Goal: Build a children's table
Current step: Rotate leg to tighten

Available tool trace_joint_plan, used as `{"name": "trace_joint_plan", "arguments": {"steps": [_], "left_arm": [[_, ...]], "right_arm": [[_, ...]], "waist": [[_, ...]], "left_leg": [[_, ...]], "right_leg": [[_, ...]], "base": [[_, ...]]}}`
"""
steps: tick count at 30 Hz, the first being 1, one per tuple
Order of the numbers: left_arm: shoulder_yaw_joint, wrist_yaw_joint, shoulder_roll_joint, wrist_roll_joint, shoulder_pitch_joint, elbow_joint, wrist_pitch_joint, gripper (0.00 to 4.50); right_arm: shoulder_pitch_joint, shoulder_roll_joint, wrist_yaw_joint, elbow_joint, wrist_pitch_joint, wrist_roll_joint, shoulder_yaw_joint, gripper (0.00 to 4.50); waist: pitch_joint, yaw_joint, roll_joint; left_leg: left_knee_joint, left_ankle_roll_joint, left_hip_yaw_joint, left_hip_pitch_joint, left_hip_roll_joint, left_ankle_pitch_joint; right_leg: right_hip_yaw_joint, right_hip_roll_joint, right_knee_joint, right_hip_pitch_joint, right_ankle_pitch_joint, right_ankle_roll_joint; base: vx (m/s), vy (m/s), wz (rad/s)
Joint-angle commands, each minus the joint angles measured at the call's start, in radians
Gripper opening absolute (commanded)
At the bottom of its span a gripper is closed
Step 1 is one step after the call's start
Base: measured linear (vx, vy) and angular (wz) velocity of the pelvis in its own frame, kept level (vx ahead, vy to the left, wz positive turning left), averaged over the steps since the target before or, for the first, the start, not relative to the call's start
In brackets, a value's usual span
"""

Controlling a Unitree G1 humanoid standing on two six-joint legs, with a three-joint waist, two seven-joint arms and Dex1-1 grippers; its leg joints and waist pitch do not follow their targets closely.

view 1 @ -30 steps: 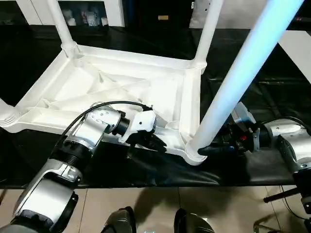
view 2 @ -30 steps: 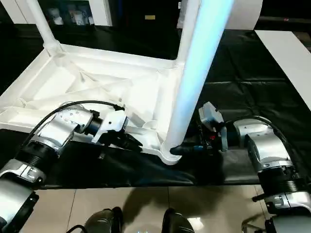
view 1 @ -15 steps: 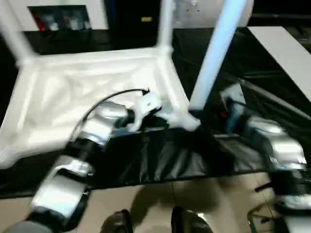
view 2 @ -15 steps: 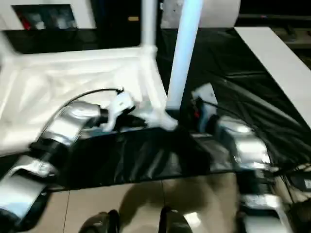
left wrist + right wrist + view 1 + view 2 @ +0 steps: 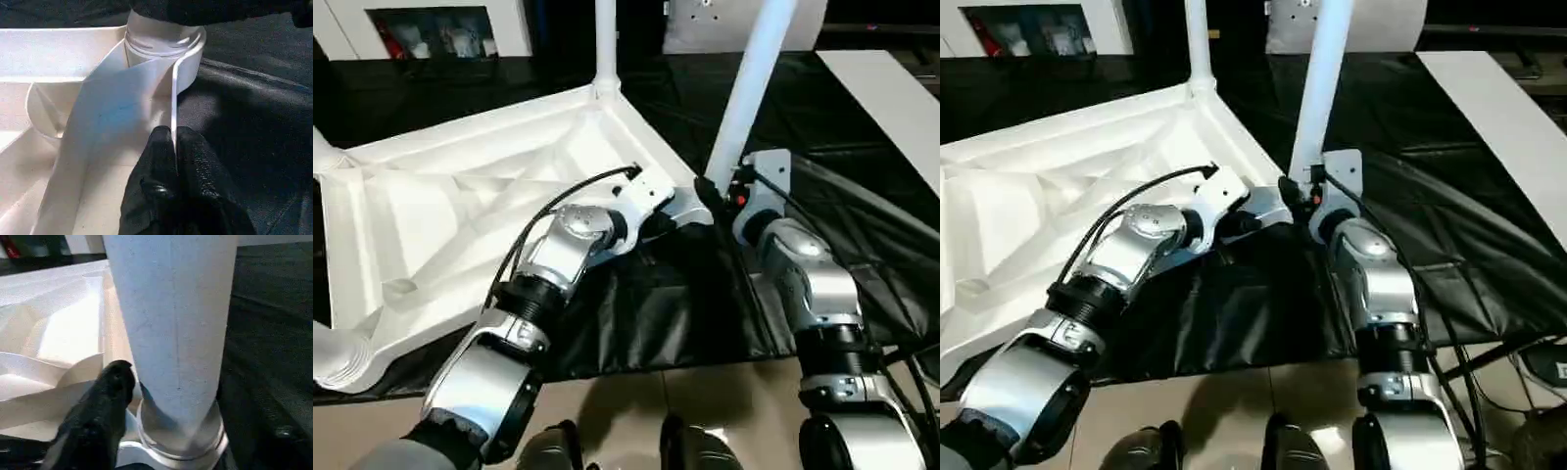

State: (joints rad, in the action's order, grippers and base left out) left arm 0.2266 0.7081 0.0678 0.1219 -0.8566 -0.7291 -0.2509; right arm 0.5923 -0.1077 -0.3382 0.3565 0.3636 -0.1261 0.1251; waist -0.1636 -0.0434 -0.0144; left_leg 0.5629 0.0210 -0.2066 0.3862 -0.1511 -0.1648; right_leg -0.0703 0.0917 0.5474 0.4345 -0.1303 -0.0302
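Note:
The children's table (image 5: pixel 460 215) lies upside down on the black cover, ribbed underside up. Four white legs stand in its sockets: one at the near corner (image 5: pixel 749 88), one further back (image 5: pixel 605 39), two at the left. My left gripper (image 5: pixel 175 142) is shut on the thin rim of the table top, just beside the near corner socket (image 5: pixel 164 44). My right gripper (image 5: pixel 1295 186) is at the base of the near leg (image 5: pixel 171 308), open around it. One black finger (image 5: pixel 110 391) stands close against the leg's side. The other is hidden behind the leg.
The black cover (image 5: pixel 862 196) lies wrinkled to the right of the table. A white board (image 5: pixel 891 88) lies at the far right. The work surface's front edge runs just under my forearms, with tiled floor (image 5: pixel 636 401) below. White cabinets stand behind.
The table has swung round. Both grippers are still at the same near corner, the left shut on the rim, the right at the leg's base.

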Motion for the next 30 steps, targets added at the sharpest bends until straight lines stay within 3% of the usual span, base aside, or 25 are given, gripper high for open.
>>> {"name": "trace_joint_plan", "arguments": {"steps": [1, 2, 3, 9, 10, 13, 17, 21, 25, 27, 30], "left_arm": [[0.034, 0.015, -0.03, -0.008, 0.007, 0.002, 0.039, 0.0], [0.048, 0.072, 0.007, -0.002, 0.024, 0.011, 0.073, 0.0], [0.055, 0.096, 0.024, 0.0, 0.031, 0.015, 0.084, 0.0], [0.08, 0.186, 0.078, 0.005, 0.049, 0.026, 0.136, 0.0], [0.097, 0.259, 0.114, 0.003, 0.062, 0.035, 0.171, 0.0], [0.121, 0.358, 0.159, -0.008, 0.076, 0.048, 0.214, 0.0], [0.13, 0.418, 0.193, -0.013, 0.083, 0.053, 0.232, 0.0], [0.149, 0.556, 0.252, -0.035, 0.1, 0.068, 0.327, 0.0], [0.155, 0.645, 0.286, -0.057, 0.107, 0.076, 0.375, 0.0], [0.155, 0.716, 0.304, -0.081, 0.109, 0.089, 0.383, 0.0], [0.167, 0.785, 0.318, -0.101, 0.109, 0.11, 0.375, 0.0]], "right_arm": [[-0.012, 0.022, -0.087, -0.007, 0.01, -0.042, -0.063, 3.16], [-0.029, -0.049, -0.173, -0.002, -0.044, -0.043, -0.065, 3.42], [-0.036, -0.08, -0.218, -0.003, -0.06, -0.05, -0.062, 3.42], [-0.049, -0.174, -0.365, -0.01, -0.087, -0.08, -0.05, 3.89], [-0.061, -0.251, -0.486, -0.013, -0.114, -0.077, -0.068, 3.93], [-0.07, -0.333, -0.615, -0.007, -0.144, -0.091, -0.087, 4.22], [-0.086, -0.393, -0.748, -0.02, -0.155, -0.121, -0.099, 4.22], [-0.116, -0.474, -0.952, -0.038, -0.176, -0.16, -0.139, 4.22], [-0.128, -0.504, -1.05, -0.045, -0.183, -0.187, -0.154, 4.22], [-0.13, -0.517, -1.103, -0.048, -0.176, -0.2, -0.17, 3.89], [-0.127, -0.508, -1.12, -0.042, -0.179, -0.2, -0.182, 3.89]], "waist": [[0.075, -0.006, -0.007], [0.077, -0.009, -0.003], [0.078, -0.012, -0.006], [0.085, -0.018, -0.01], [0.087, -0.021, -0.01], [0.087, -0.026, -0.011], [0.083, -0.037, -0.005], [0.086, -0.047, -0.007], [0.087, -0.051, -0.009], [0.088, -0.052, -0.008], [0.09, -0.055, -0.007]], "left_leg": [[-0.07, -0.097, 0.038, -0.023, -0.073, -0.229], [-0.07, -0.097, 0.039, -0.023, -0.074, -0.226], [-0.067, -0.108, 0.037, -0.022, -0.073, -0.227], [-0.055, -0.157, 0.033, -0.017, -0.072, -0.136], [-0.052, -0.166, 0.031, -0.016, -0.071, -0.128], [-0.05, -0.179, 0.029, -0.016, -0.074, -0.117], [-0.052, -0.159, 0.029, -0.021, -0.084, -0.159], [-0.054, -0.139, 0.032, -0.022, -0.087, -0.181], [-0.054, -0.135, 0.032, -0.021, -0.087, -0.188], [-0.054, -0.129, 0.031, -0.023, -0.088, -0.189], [-0.054, -0.122, 0.032, -0.024, -0.089, -0.175]], "right_leg": [[0.05, 0.077, -0.058, -0.054, -0.306, -0.2], [0.05, 0.078, -0.057, -0.055, -0.307, -0.202], [0.049, 0.079, -0.058, -0.058, -0.303, -0.199], [0.048, 0.075, -0.04, -0.063, -0.199, -0.245], [0.047, 0.074, -0.036, -0.065, -0.178, -0.255], [0.046, 0.073, -0.032, -0.067, -0.165, -0.27], [0.043, 0.071, -0.037, -0.063, -0.237, -0.266], [0.043, 0.074, -0.037, -0.064, -0.264, -0.263], [0.044, 0.077, -0.037, -0.064, -0.277, -0.255], [0.045, 0.078, -0.036, -0.063, -0.284, -0.261], [0.045, 0.078, -0.033, -0.061, -0.273, -0.269]], "base": [[0.0, 0.0, 0.0], [0.0, 0.0, 0.0], [0.0, 0.0, 0.0], [0.0, 0.0, 0.0], [0.0, 0.0, 0.0], [0.0, 0.0, 0.0], [0.0, 0.0, 0.0], [0.0, 0.0, 0.0], [0.0, 0.0, 0.0], [0.0, 0.0, 0.0], [0.0, 0.0, 0.0]]}}
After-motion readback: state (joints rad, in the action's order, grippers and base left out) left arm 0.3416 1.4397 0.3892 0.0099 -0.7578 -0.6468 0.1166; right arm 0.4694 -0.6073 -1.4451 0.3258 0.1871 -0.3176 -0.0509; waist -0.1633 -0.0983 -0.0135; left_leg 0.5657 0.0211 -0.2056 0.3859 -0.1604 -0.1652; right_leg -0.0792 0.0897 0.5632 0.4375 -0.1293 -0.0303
